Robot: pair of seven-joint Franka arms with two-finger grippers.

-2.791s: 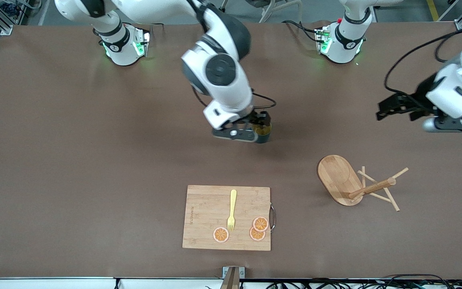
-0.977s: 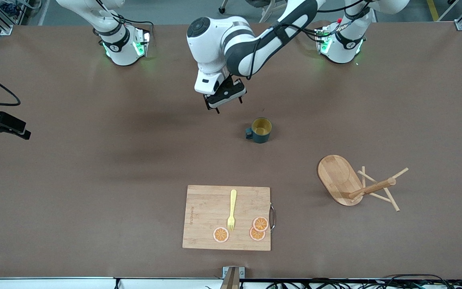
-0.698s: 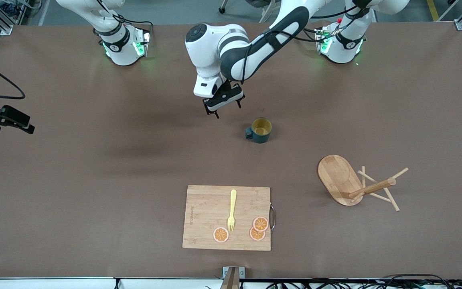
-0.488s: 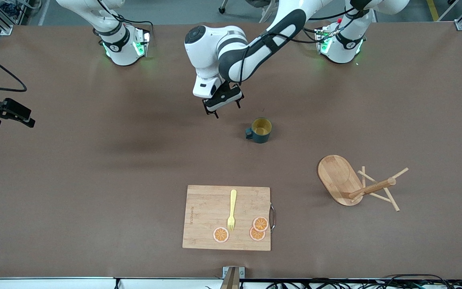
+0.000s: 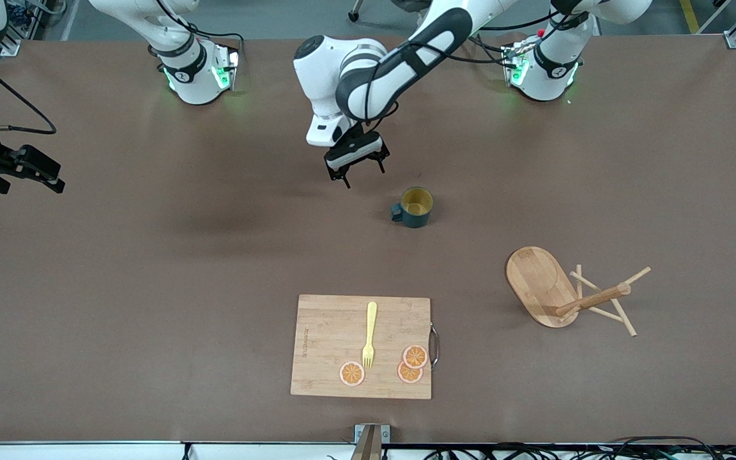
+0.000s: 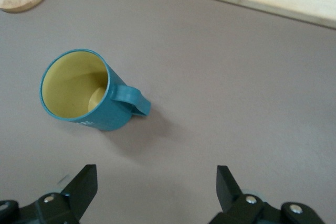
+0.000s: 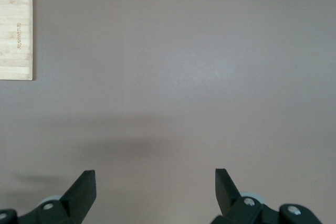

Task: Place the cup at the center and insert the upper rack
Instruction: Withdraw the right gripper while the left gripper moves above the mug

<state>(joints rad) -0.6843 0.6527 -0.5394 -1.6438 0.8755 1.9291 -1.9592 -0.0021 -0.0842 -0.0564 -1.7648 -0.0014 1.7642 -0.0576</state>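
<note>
Two grippers hang with fingers spread and nothing between them. The left gripper [image 5: 356, 173] is over bare table, the cup [image 5: 415, 207] standing upright just beside it, toward the left arm's end and nearer the front camera. The cup's handle points toward the right arm's end; faint white lettering on its wall is too small to read. The right gripper [image 5: 23, 179] hangs at the right arm's end of the table, well apart from everything. The upper rack [image 5: 566, 292] stands upright, its oval base flat on the table, its post pointing up. An engraved mark on the cutting board [image 5: 361, 347] is unreadable.
</note>
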